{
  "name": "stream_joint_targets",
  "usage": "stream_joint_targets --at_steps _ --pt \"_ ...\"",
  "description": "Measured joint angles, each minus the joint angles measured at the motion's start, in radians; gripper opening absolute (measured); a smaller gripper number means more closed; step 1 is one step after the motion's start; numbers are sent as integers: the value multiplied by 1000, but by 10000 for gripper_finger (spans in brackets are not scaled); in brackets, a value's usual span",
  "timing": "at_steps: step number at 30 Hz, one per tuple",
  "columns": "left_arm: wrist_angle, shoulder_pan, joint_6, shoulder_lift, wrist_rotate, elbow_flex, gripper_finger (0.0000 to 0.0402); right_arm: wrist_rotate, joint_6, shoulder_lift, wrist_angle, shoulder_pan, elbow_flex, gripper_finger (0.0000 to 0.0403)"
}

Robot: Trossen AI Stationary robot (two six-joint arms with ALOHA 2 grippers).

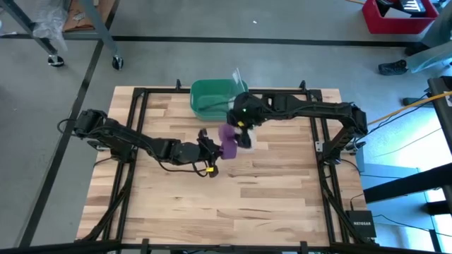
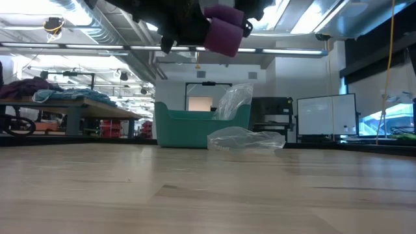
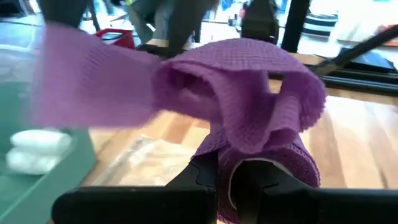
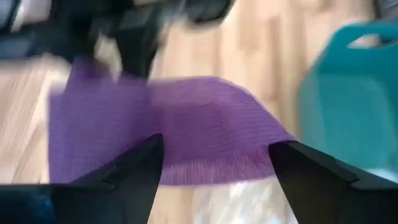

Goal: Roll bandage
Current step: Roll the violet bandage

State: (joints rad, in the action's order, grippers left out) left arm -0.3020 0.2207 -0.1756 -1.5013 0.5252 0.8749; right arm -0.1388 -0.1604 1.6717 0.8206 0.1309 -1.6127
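Left hand (image 1: 212, 152): your left hand is pressed together on the lower end of the bandage (image 1: 229, 140), pinching the fabric between its fingers (image 3: 205, 180), above the middle of the tabletop (image 1: 282, 204).
Right hand (image 1: 244, 132): your right hand is spread wide; the free end of the bandage lies between its fingers (image 4: 134, 165) without being gripped.
Bandage position: held in the air between the two hands, clear of the tabletop, just near of the green bin (image 1: 212, 99).
Bandage appearance: purple, soft, open-weave fabric; one loose turn arches over the left hand, not yet a tight roll; the edge looks slightly frayed.
Risk, unwinding: the single loose loop may spring open if you let the tension drop, since only one hand grips it.
Risk, missed grip: if you close the right hand off-centre it may catch only the frayed edge and slip.
Risk, obstruction: the bin and the clear plastic bag (image 2: 247, 138) beside it lie close behind; a wide swing could snag them.
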Motion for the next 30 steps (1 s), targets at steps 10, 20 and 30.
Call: stream_joint_targets --at_steps 10,20,30 --pt "-1 0 0 0 0 0 15 -141 43 0 18 0 -25 293" --pt "-1 -1 7 0 1 0 15 38 29 -27 111 0 -25 293" --pt "-1 -1 21 0 1 0 15 -42 31 -73 130 -1 -25 293"
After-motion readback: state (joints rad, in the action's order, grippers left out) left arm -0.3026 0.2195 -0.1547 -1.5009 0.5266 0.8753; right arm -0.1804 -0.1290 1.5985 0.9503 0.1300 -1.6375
